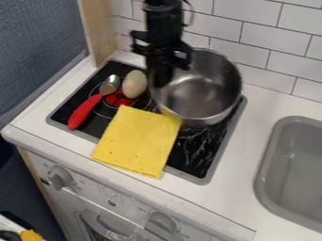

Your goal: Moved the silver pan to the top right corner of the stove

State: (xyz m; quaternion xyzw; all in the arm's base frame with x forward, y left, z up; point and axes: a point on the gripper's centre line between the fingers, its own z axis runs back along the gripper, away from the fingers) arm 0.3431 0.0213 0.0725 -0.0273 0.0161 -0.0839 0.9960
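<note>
One pan (200, 94), one spoon (84, 111), one cloth (138, 142)

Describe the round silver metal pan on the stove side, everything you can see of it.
The round silver metal pan is deep and open-topped, with a thin rim, smooth shiny walls and a flat base; nothing lies inside. It is over the back right part of the black stove, its opening facing up. The black gripper is at its left rim. Whether it touches the yellow cloth is unclear.
</note>
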